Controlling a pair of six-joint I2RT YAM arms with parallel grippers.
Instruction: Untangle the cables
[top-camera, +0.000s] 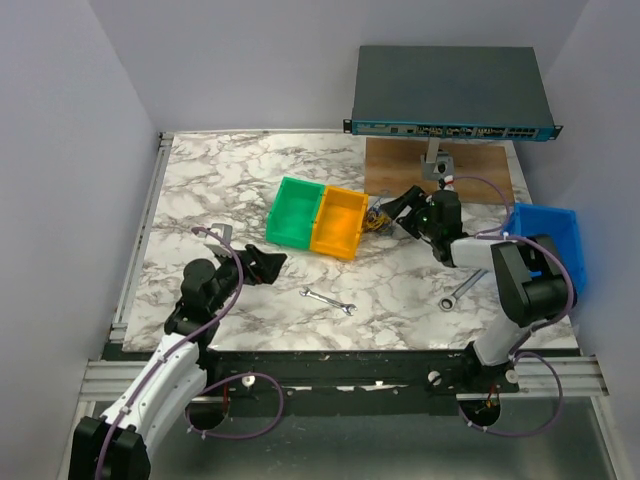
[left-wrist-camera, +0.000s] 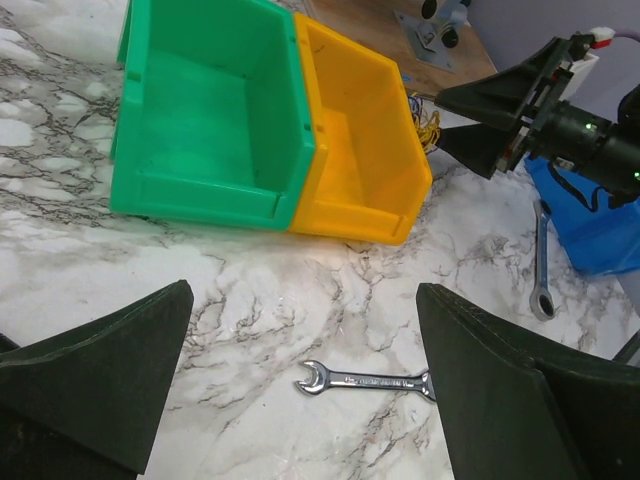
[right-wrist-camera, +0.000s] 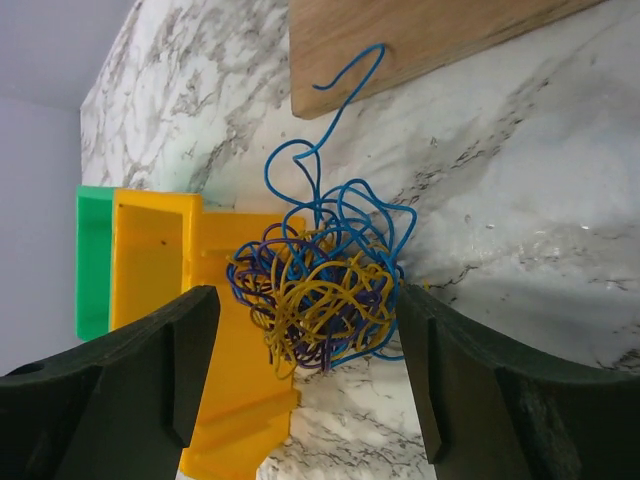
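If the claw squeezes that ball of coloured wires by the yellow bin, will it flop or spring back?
The cables probably weigh little: the strands are very thin. Likely springy, since they hold open loops. Tangled, they would probably lift as one clump.

**Three cameras, one shared corner**

The top external camera looks down from above and behind the arm bases over the whole table (top-camera: 250, 170). The left wrist camera sits low, facing across the marble toward the green bin (left-wrist-camera: 200, 195), the yellow bin (left-wrist-camera: 350, 215) and the right gripper (left-wrist-camera: 445, 118) beyond. The right wrist camera looks out between its own jaws, very close to the cables (right-wrist-camera: 320, 300). All three views share the yellow bin.
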